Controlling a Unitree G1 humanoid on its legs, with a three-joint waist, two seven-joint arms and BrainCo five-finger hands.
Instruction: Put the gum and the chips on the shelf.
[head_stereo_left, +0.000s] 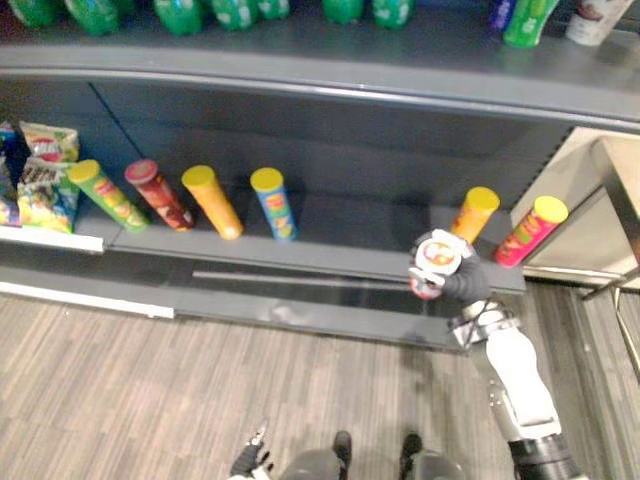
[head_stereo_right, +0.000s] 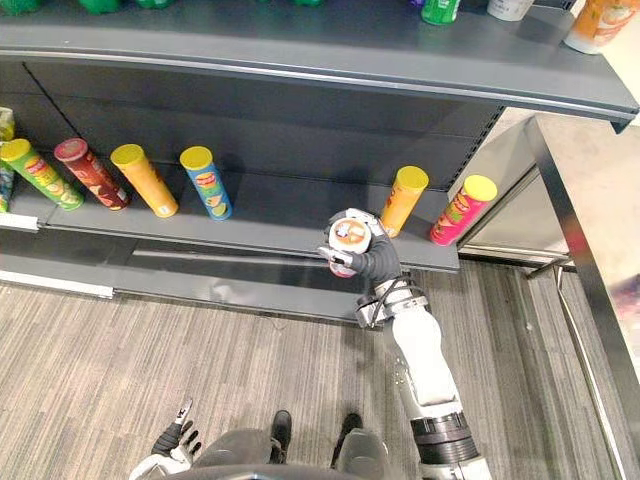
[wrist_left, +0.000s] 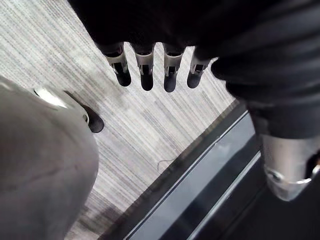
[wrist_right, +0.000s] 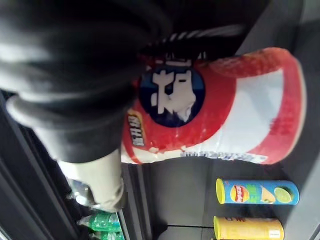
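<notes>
red-and-white chips can (head_stereo_right: 350, 237) is in the right hand (head_stereo_right: 372, 262), fingers curled round its body, lid end turned up toward the head camera. in the right wrist view the can (wrist_right: 215, 107) lies across the frame, with the hand's dark cover over one end. the can is held at the front edge of the lower shelf (head_stereo_right: 280, 215); cannot tell whether its base touches the board.

just beside it, on the robot's right, an orange can (head_stereo_right: 404, 198) with a yellow lid stands on the shelf, and a pink can (head_stereo_right: 462, 210), also yellow-lidded, is next along. well apart to the robot's left is a row of four more cans: blue can (head_stereo_right: 207, 183), yellow-orange can (head_stereo_right: 145, 180), dark red can (head_stereo_right: 90, 172), green can (head_stereo_right: 40, 172) (all leaning the same way from this angle). snack bags (head_stereo_left: 45, 180) sit at the far left end of the shelf. green bottles (head_stereo_left: 180, 15) line the upper shelf (head_stereo_right: 300, 45).

left hand (head_stereo_right: 175, 440) hangs low by the robot's side over the grey plank floor (head_stereo_right: 200, 350), holding nothing; its fingers (wrist_left: 145, 75) are straight and slightly apart.
</notes>
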